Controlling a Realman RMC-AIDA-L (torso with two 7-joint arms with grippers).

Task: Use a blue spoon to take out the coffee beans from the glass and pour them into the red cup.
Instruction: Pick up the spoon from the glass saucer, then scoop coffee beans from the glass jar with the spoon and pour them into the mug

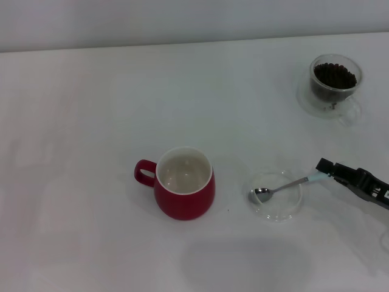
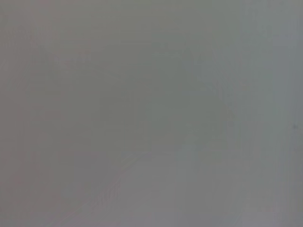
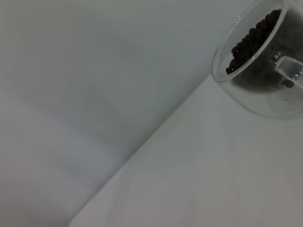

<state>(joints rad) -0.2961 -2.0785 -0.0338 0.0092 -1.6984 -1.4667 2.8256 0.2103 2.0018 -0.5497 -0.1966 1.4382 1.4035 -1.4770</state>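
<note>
Your right gripper (image 1: 323, 172) is at the blue spoon (image 1: 285, 187), its bowl in the saucer (image 1: 276, 210); whether clamped on it, cannot tell. A loose pinch at the handle tip risks the spoon twisting. Left gripper: unseen, cannot tell.

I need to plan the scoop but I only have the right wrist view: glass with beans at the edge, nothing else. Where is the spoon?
Observer: The blue spoon lies with its bowl in a clear saucer, near the table's front on the robot's right.
Operator: Does the right gripper have it?
Observer: The right gripper is at the handle's pale-blue tip; whether the fingers have closed on it I cannot tell.
Operator: And the red cup?
Observer: The red cup stands upright to the robot's left of the saucer, its white inside showing no beans.
Operator: How far back is the glass?
Observer: The glass stands behind the saucer, near the table's far right, with the coffee beans heaped inside.
</note>
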